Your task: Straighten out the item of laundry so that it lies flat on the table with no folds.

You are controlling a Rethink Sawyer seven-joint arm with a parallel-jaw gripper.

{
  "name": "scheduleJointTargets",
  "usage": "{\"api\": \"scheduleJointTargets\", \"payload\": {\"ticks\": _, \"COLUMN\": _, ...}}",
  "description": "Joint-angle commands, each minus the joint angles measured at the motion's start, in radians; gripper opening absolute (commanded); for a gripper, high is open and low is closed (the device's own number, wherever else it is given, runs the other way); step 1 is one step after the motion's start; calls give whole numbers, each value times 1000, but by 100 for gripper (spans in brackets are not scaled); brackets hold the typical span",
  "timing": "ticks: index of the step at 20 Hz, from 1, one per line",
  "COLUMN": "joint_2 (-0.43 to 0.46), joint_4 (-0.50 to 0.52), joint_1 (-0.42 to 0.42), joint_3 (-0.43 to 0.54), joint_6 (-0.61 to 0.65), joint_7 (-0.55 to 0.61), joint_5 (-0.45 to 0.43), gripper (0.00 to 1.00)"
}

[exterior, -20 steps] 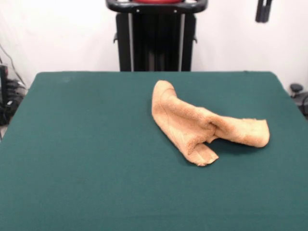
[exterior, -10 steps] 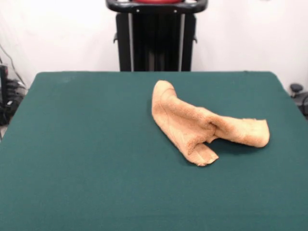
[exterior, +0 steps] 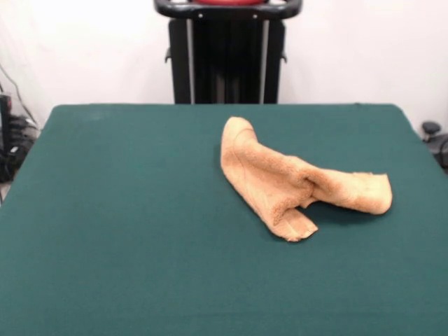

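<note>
The tan-orange terry towel [exterior: 287,182] lies crumpled on the dark green table [exterior: 126,210], right of the middle in the front view. It is folded into a bent, boot-like shape: one thick arm runs toward the far side, another runs to the right, and a folded corner points toward the near edge. The gripper does not show in this view.
The robot's black pedestal [exterior: 227,52] stands behind the table's far edge. Cables and dark equipment [exterior: 10,140] sit off the left edge, and a small dark object [exterior: 430,129] sits off the right edge.
A dark part of the arm that hung at the top right one second ago has gone up out of the picture. The towel has not moved.
</note>
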Motion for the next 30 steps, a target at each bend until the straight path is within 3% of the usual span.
{"api": "scheduleJointTargets", "payload": {"ticks": 1, "joint_2": 156, "joint_4": -51, "joint_1": 20, "joint_3": 39, "joint_6": -67, "joint_7": 349, "joint_5": -2, "gripper": 0}}
{"api": "scheduleJointTargets", "payload": {"ticks": 3, "joint_2": 214, "joint_4": -69, "joint_1": 40, "joint_3": 41, "joint_6": -105, "joint_7": 390, "joint_5": -14, "gripper": 0}}
{"api": "scheduleJointTargets", "payload": {"ticks": 13, "joint_2": 535, "joint_4": -65, "joint_1": 120, "joint_3": 50, "joint_6": -437, "joint_7": 558, "joint_5": 91, "gripper": 0}}
{"api": "scheduleJointTargets", "payload": {"ticks": 14, "joint_2": 511, "joint_4": 50, "joint_1": 96, "joint_3": 52, "joint_6": -532, "joint_7": 537, "joint_5": 94, "gripper": 0}}
{"api": "scheduleJointTargets", "payload": {"ticks": 22, "joint_2": 613, "joint_4": 48, "joint_1": 203, "joint_3": -40, "joint_6": -687, "joint_7": 669, "joint_5": 109, "gripper": 0}}
{"api": "scheduleJointTargets", "payload": {"ticks": 26, "joint_2": 648, "joint_4": 63, "joint_1": 209, "joint_3": -28, "joint_6": -742, "joint_7": 678, "joint_5": 124, "gripper": 0}}
{"api": "scheduleJointTargets", "payload": {"ticks": 30, "joint_2": 651, "joint_4": 130, "joint_1": 139, "joint_3": 79, "joint_6": -829, "joint_7": 663, "joint_5": 144, "gripper": 0}}
